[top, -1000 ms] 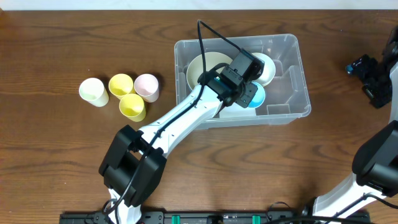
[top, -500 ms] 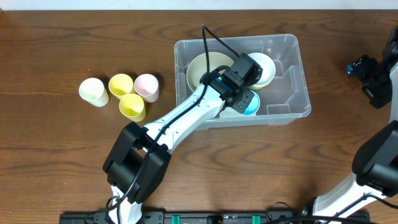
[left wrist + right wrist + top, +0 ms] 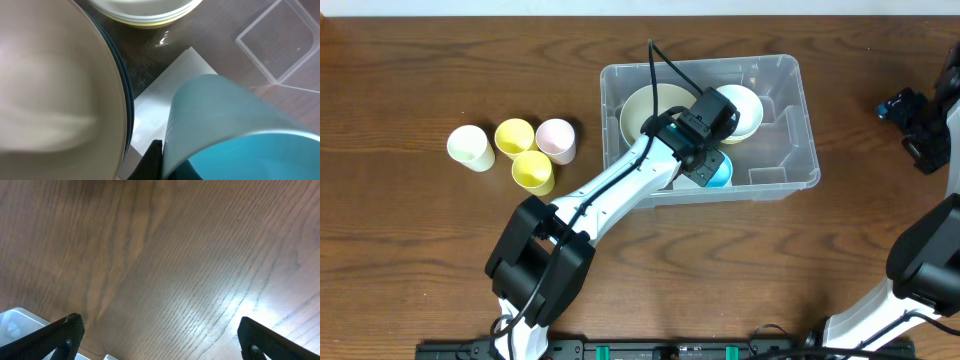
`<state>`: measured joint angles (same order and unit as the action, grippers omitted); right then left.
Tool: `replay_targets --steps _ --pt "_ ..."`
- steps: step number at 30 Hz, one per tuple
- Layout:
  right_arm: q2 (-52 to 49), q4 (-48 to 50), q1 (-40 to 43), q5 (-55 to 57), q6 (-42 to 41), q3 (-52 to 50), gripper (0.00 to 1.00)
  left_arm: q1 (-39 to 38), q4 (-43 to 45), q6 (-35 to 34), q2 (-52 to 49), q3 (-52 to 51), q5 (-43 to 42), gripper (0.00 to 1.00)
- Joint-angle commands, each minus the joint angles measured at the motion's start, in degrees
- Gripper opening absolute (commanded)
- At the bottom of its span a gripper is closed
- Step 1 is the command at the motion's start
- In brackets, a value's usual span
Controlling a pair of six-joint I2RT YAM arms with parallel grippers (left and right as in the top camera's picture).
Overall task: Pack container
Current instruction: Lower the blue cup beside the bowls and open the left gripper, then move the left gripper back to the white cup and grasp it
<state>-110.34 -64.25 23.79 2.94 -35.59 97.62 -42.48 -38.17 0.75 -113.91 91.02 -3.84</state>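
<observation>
Container (image 3: 806,120) sits upright on the bench (image 3: 420,250), open side up. It's a bit toward 1 o'clock from the middle of the overhead view, and its long axis runs 9 to 3 o'clock. It's clear plastic with rounded corners, so you see the wood right through the walls.

Inside it there's a cream bowl (image 3: 645,108) at the 9 o'clock end and a white bowl (image 3: 748,112) toward 1 o'clock. A blue cup (image 3: 718,172) is upright near the 6 o'clock wall. A pale label (image 3: 160,100) lies flat on the floor under the cup.

The left arm reaches in from 7 o'clock. The left claw (image 3: 706,156) is pressed together, and as far as I can tell it's pinching the blue cup's wall. The wrist view shows one dark finger (image 3: 155,161) tight against the outside of the cup; the other one shows inside it.

The right claw (image 3: 917,122) is parked well apart at 3 o'clock. It's spread wide over bare wood and holding nothing.

Four more cups bunch together at 9 o'clock of the container: a cream cup (image 3: 470,147), a yellow cup (image 3: 514,136), a pink cup (image 3: 557,139) and a second yellow cup (image 3: 533,171).

The bench is dark brown wood with grain running 9 to 3 o'clock and some glare in the right wrist view. A pale strip shows along its 12 o'clock edge.
</observation>
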Motion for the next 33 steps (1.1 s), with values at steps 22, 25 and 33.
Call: replay_targets --steps 22,25,33 --pt "0.5 0.0 0.5 0.2 -0.8 -0.2 0.99 3.5 0.5 1.1 7.4 7.0 1.0 0.54" --pt "0.5 0.0 0.5 0.2 -0.8 -0.2 0.99 6.4 -0.3 -3.6 11.9 7.0 8.9 0.73" --pt "0.5 0.0 0.5 0.2 -0.8 -0.2 0.99 21.1 -12.2 -23.0 15.7 6.8 19.9 0.98"
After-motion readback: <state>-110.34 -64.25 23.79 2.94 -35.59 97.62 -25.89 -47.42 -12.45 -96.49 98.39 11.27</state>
